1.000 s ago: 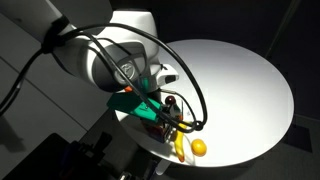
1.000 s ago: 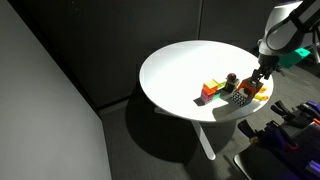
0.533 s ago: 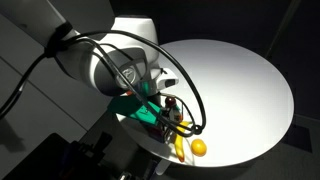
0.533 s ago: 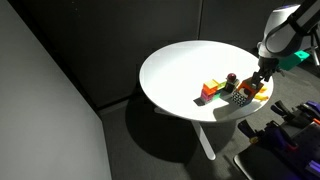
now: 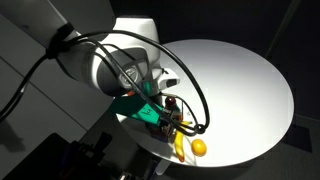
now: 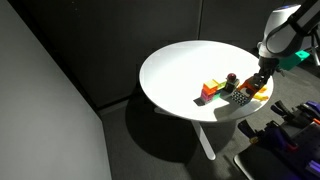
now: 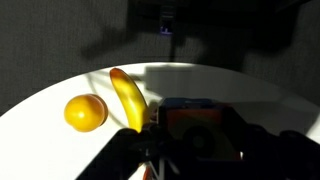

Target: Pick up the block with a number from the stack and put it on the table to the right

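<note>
Gripper point(image 6: 259, 82) is down at box point(image 7: 196, 120) at table point(image 6: 180, 60) edge, prob. for pick; jaw state: can't tell.

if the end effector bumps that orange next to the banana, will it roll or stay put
Probably rolls: the orange looks round and lies loose on the table. In an exterior view the orange sits near the rim, so a shove outward might send it off. The banana beside it could block it on that side.
</note>
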You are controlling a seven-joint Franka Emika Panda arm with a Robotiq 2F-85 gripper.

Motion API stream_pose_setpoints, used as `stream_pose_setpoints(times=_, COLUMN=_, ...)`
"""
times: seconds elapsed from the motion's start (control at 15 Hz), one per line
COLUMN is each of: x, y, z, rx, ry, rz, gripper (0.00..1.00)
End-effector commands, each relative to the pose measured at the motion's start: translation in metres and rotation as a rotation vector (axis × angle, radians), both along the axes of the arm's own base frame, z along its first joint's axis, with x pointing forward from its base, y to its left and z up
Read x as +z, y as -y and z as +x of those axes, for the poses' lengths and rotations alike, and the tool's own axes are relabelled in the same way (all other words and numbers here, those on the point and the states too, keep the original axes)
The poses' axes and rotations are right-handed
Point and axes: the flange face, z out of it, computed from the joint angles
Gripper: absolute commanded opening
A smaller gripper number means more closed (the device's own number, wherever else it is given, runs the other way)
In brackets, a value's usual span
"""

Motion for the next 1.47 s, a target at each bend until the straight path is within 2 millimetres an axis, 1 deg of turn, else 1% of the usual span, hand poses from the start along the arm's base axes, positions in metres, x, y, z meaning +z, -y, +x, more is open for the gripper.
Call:
stream_pose_setpoints(times=0.0, x=0.002, y=0.006, z=0.003, rx=-0.004, ry=0.006, rz=-0.023, gripper=0.28)
stream_pose_setpoints(times=0.2, x=0.002, y=0.008, z=0.004, rx=-0.009, ry=0.003, rz=-0.021, gripper=0.07)
stream_pose_setpoints(times=0.27, x=0.003, y=0.009, z=0.004, rx=-0.011, ry=0.003, rz=-0.019, gripper=0.02)
stream_pose_setpoints(times=0.33, x=0.005, y=0.009, z=0.004, rx=-0.013, ry=0.003, rz=-0.017, gripper=0.0)
stream_pose_setpoints(times=0.47, x=0.01, y=0.009, z=0.006, rx=-0.016, ry=0.011, rz=-0.017, gripper=0.0)
stream_pose_setpoints(times=0.6, x=0.017, y=0.008, z=0.009, rx=-0.021, ry=0.016, rz=-0.019, gripper=0.02)
stream_pose_setpoints(times=0.93, x=0.033, y=0.009, z=0.019, rx=-0.029, ry=0.026, rz=-0.027, gripper=0.02)
stream_pose_setpoints(times=1.2, x=0.048, y=0.012, z=0.031, rx=-0.055, ry=0.041, rz=-0.041, gripper=0.02)
stream_pose_setpoints(times=1.4, x=0.056, y=0.018, z=0.043, rx=-0.086, ry=0.058, rz=-0.053, gripper=0.02)
